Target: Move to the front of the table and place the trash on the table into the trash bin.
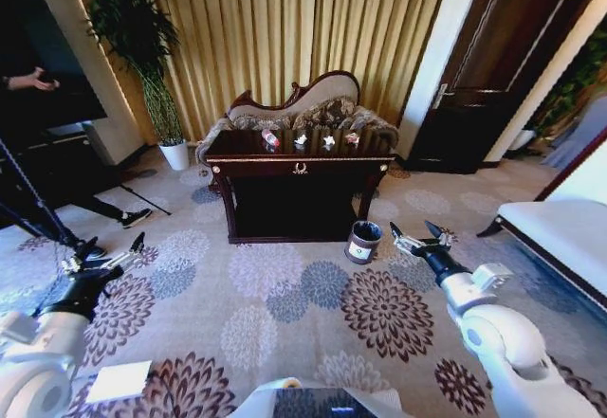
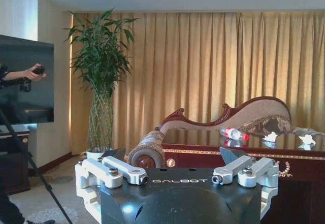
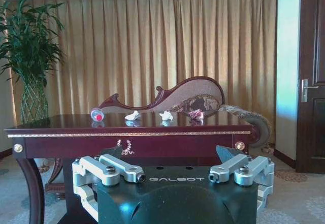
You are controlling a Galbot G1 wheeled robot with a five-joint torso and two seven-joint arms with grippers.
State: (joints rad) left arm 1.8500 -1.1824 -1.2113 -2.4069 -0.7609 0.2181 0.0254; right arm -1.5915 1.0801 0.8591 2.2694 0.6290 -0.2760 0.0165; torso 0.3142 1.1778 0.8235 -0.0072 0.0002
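While the base is short of the table [image 1: 300, 159], I have both arms held forward, above tabletop height: the left gripper [image 1: 106, 260] over the carpet on my left, the right gripper [image 1: 423, 239] on my right. Both have their fingers apart and hold nothing. The trash lies in a row on the tabletop: the bottle [image 1: 271, 138] on its side at the left end, two paper wads [image 1: 301, 140] in the middle, and a reddish piece [image 1: 352, 138] at the right end. The bin stands on the carpet just beside the table's front right leg.

The step in hand, as I judge it, is the approach. I'd drive straight in, centred on the gold emblem [image 1: 300, 167], and stop where both arms can reach over the front edge. The right arm passes well above the bin, so it shouldn't knock it over.
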